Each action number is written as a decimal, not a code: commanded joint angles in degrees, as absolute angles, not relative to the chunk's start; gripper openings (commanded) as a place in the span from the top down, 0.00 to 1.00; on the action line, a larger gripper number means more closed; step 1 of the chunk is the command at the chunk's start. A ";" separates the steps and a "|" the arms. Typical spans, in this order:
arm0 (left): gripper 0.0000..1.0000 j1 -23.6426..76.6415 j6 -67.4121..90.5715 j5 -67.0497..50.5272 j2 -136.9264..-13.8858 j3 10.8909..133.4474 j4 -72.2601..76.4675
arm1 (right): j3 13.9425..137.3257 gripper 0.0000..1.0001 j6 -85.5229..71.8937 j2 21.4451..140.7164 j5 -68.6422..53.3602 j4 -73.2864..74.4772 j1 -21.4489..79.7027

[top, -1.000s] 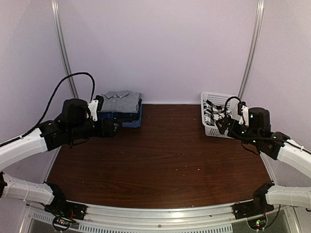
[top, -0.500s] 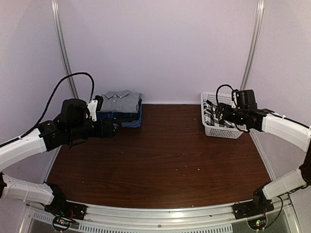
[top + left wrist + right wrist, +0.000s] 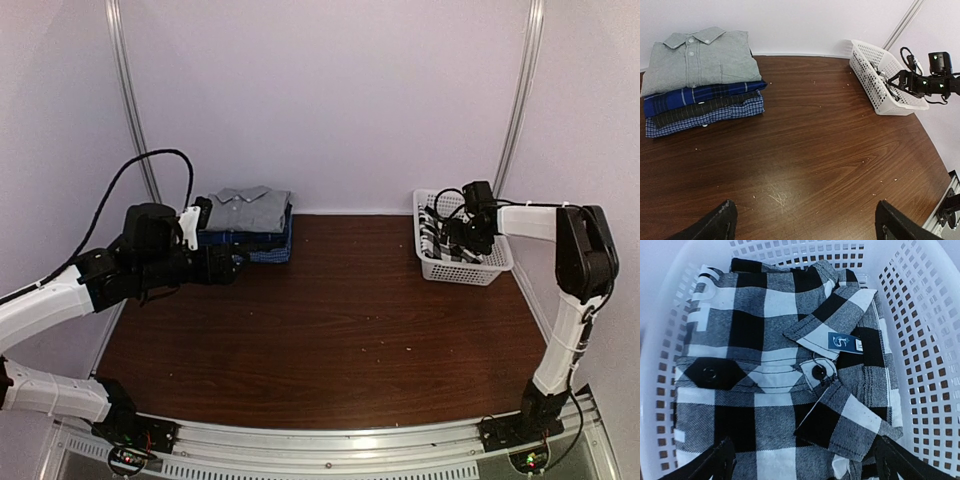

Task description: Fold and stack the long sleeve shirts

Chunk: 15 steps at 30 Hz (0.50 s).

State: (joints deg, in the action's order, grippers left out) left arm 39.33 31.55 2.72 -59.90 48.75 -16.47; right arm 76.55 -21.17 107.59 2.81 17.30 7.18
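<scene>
Back left: folded shirts [image 3: 262,243] stacked, grey shirt [image 3: 248,208] on top.
Back right: right gripper [image 3: 448,232] above checked shirt [image 3: 434,241] in white basket [image 3: 462,268].

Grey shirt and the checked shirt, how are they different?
The grey shirt is plain; the checked shirt has big black and white squares. The grey shirt lies neatly folded atop a pile of shirts; the checked shirt sits rumpled in the white basket. Both have collars and buttons.

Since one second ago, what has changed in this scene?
The right gripper moved farther back, over the white basket, and is open above the black-and-white check shirt; nothing was taken. The left gripper, open, and the folded stack stayed as they were.
</scene>
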 commanded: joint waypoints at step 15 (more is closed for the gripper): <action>0.02 39.02 29.63 0.81 -59.08 50.37 -14.83 | 95.94 0.21 -22.24 128.58 3.63 27.01 4.57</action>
